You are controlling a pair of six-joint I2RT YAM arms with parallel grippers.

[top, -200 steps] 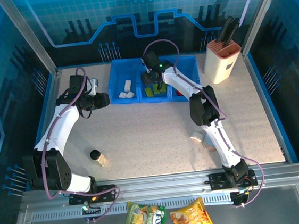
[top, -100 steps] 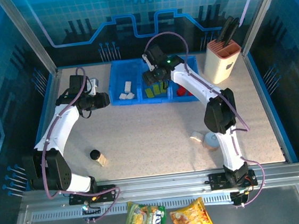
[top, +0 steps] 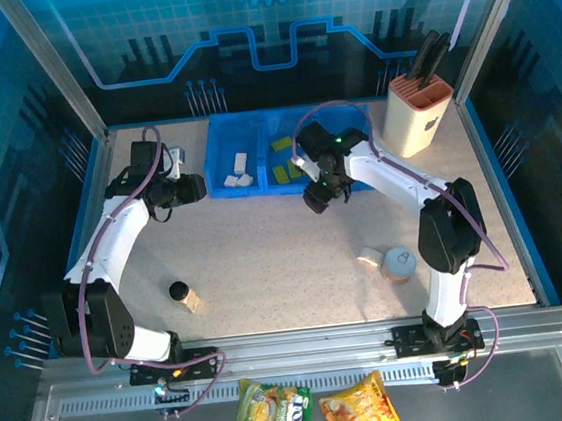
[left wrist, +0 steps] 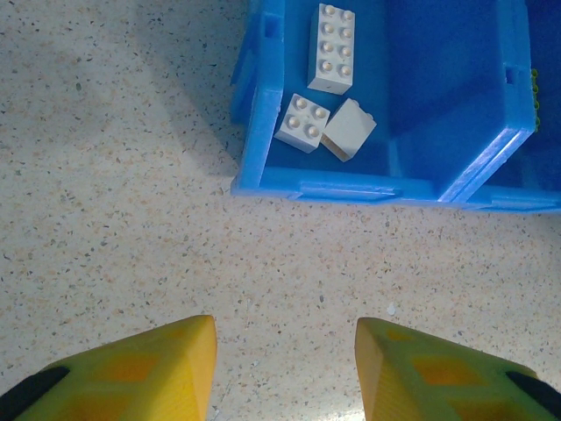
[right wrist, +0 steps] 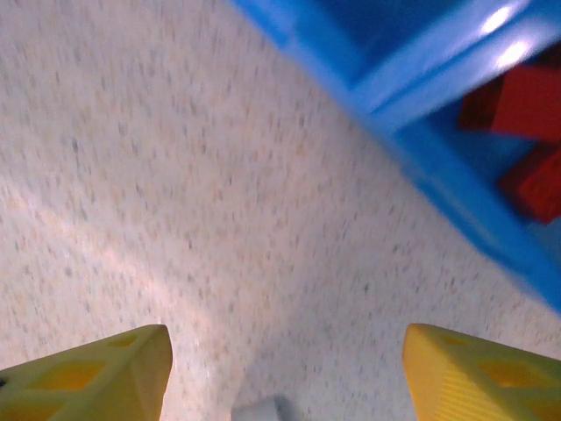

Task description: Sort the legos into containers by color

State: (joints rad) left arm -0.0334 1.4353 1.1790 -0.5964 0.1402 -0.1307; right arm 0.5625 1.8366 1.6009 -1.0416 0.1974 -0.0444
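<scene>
- Left gripper (left wrist: 285,338): jaws apart, nothing between them, over bare table (left wrist: 131,219) just short of the tray (left wrist: 351,189).
- Left compartment (left wrist: 438,79), straight ahead of those jaws, holds three white bricks (left wrist: 331,48) and no other colour. I'd call white nearly done.
- Middle compartment (top: 291,157), ahead and left of the right jaws, has a few green bricks (top: 280,174) with no strays mixed in. Green looks sorted.
- Right gripper (top: 318,199): jaws wide apart and empty, over the table just on the near side of the tray. Its wrist view is blurred.
- Right compartment (right wrist: 438,189), ahead and right of the right jaws, holds red bricks (right wrist: 526,114). You won't get a count: there's the blur, and the arm covers most of it from above.
- Left to do: one cream brick (top: 369,257) sits on the table well behind the right jaws, toward the arm bases and just beside the tin can (top: 399,263). By colour it belongs with the whites.
- My read: you're close to finished, with one piece to move as far as I can see. I can't rule out anything hidden under the right arm.
</scene>
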